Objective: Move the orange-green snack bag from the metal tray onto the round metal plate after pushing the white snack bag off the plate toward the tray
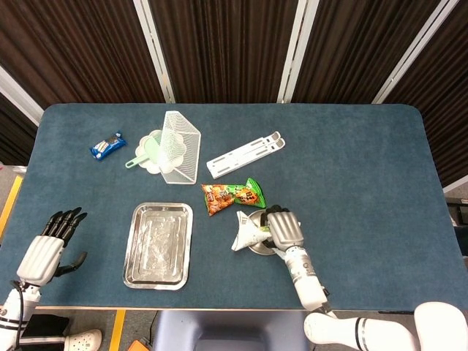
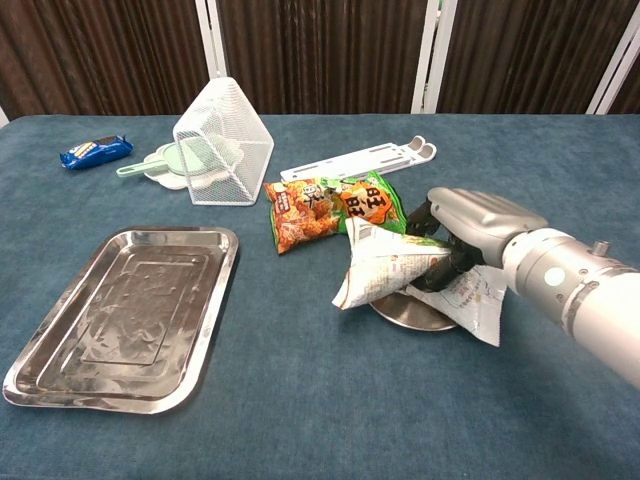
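Fingers (image 2: 432,222) of right hand (image 2: 470,230) clamped on white snack bag (image 2: 400,268), blue felt table (image 1: 351,161), dark slatted wall (image 1: 219,44)

It looks like a test room, maybe a lab: a blue table (image 1: 351,168) with dark curtains (image 1: 219,44) behind it.

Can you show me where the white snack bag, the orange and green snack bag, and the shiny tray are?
white snack bag (image 2: 385,268), chest view, on its crumpled left half.
orange-green snack bag (image 2: 320,212), chest view, on the middle of its printed front.
metal tray (image 1: 158,245), head view, on its bare flat bottom.
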Robot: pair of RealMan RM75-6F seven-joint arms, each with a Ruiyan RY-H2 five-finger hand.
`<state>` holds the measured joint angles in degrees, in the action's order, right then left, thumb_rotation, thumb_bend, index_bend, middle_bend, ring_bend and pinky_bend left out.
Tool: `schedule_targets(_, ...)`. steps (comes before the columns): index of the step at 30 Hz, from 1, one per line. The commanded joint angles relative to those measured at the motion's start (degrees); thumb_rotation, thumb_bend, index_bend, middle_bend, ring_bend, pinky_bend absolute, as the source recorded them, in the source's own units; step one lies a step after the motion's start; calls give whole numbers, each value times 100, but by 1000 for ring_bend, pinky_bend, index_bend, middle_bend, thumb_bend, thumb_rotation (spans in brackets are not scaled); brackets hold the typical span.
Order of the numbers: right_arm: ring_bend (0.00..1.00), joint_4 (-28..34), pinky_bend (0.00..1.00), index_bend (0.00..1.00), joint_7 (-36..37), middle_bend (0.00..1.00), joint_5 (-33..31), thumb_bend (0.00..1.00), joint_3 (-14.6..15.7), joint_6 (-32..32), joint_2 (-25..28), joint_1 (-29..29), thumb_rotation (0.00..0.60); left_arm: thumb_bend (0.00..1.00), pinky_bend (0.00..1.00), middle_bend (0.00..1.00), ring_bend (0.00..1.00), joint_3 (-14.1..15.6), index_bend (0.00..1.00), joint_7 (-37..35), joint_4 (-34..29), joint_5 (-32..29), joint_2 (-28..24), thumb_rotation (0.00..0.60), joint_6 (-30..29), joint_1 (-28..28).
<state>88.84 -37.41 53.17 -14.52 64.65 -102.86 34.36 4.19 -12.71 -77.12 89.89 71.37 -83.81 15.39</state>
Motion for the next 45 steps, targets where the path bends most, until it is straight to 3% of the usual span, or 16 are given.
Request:
schedule_targets(1,402,213,522,756,167,538,479,463,127,343,86,-68,600,365,27,0,0,-31,0,-19,20,2,-10,600,9,-24)
schedule_targets(5,412,776,525,766,219,545,1055,464,345,618,300,-153,600,365,27,0,0,-77,0,17,6,2,-1,600,35,-46)
schedule_targets(10,412,1338,525,760,-30,545,1287,464,565,483,308,-35,600,365,26,0,0,-148,0,80,5,-21,13,600,55,-77)
schedule_targets(16,412,1010,520,729,-636,545,1066,464,664,151,-352,321,600,365,27,0,0,-202,0,72,9,-12,-3,600,65,-108)
schedule_targets(20,408,492,500,628,-690,544,1038,464,658,58,-808,456,600,365,26,0,0,-233,0,32,24,-13,-24,600,74,-129)
schedule_targets(24,319,381,374,379,-615,461,778,464,611,-148,-907,507,600,367,26,0,0,-264,0,-17,50,-18,-32,600,75,-151)
schedule_targets(29,129,884,169,47,-925,246,307,417,695,-344,-427,541,600,366,26,0,0,-295,0,-34,66,-18,-33,600,100,-165)
schedule_targets(31,80,1185,118,1,-980,188,217,368,733,-363,-111,537,600,367,26,0,0,-306,0,-19,64,-26,-31,600,120,-169)
schedule_targets(34,21,1616,65,0,-812,138,205,325,720,-328,389,467,600,367,27,0,0,-316,0,18,50,-19,-27,600,131,-178)
schedule_targets(37,6,1833,49,0,-460,133,289,320,526,-219,839,388,600,365,27,0,0,-326,0,65,47,-17,-17,600,145,-185)
schedule_targets(45,0,1520,48,0,-142,133,-112,320,-113,-147,1285,571,600,365,26,0,0,-390,0,166,131,-31,73,600,161,-185)
